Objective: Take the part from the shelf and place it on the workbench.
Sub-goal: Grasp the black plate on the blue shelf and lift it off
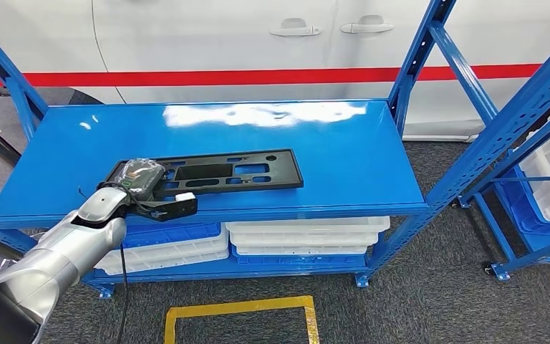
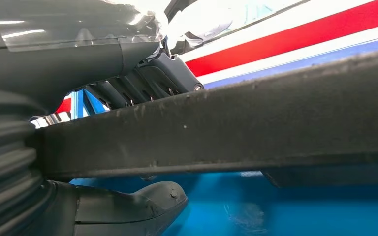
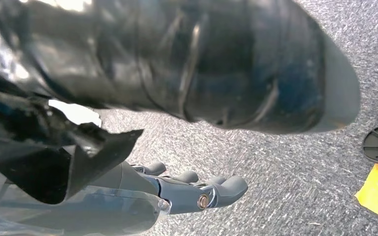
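Left robot hand (image 1: pixel 137 179) hides part's (image 1: pixel 222 173) end.

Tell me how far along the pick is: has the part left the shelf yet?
Not yet. Done: the left hand has reached the black part and grips its left end, fingers above and thumb below in the left wrist view. In hand: the grasp, with the part apparently still on the blue shelf. Left: lifting it and carrying it to the workbench.

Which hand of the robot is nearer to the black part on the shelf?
Left. The left hand grips the left end of the black part on the blue shelf. The right hand hangs over the grey floor, away from the part.
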Controlling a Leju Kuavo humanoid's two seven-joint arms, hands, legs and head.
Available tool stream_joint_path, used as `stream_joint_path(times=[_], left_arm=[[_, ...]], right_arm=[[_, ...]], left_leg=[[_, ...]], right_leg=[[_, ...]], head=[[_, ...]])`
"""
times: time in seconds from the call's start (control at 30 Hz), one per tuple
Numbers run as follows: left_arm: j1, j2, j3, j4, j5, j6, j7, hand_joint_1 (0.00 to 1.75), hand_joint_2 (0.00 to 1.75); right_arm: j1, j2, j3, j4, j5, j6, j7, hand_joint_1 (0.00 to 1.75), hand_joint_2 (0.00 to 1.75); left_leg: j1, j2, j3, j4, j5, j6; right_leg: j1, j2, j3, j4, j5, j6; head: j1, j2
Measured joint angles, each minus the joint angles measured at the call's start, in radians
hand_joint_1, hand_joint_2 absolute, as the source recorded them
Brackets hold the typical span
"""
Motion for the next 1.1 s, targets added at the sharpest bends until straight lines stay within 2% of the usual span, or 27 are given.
stream_joint_path(times=[0.63,0.9,1.0,1.1], left_arm=[[0.003,0.000,0.002,0.000,0.004,-0.008,0.001,1.75,1.75],[0.011,0.001,0.004,0.000,-0.067,0.078,0.059,1.75,1.75],[0.010,0.005,0.004,-0.002,-0.148,0.184,0.099,1.75,1.75],[0.010,0.030,0.024,-0.050,-0.316,0.287,0.132,1.75,1.75]], right_arm=[[0.000,0.000,0.000,0.000,0.000,-0.001,0.000,0.00,0.00],[0.000,0.001,0.000,0.000,0.000,-0.005,0.004,0.00,0.00],[0.000,0.001,-0.001,0.000,0.000,-0.015,0.010,0.00,0.00],[0.000,0.005,-0.006,0.000,0.000,-0.025,0.015,0.00,0.00]], left_leg=[[0.000,0.000,0.000,0.000,0.000,0.000],[0.000,0.000,0.000,0.000,0.000,0.000],[0.000,0.000,0.000,0.000,0.000,0.000],[0.000,0.000,0.000,0.000,0.000,0.000]], right_leg=[[0.000,0.000,0.000,0.000,0.000,0.000],[0.000,0.000,0.000,0.000,0.000,0.000],[0.000,0.000,0.000,0.000,0.000,0.000],[0.000,0.000,0.000,0.000,0.000,0.000]], head=[[0.000,0.000],[0.000,0.000],[0.000,0.000],[0.000,0.000]])
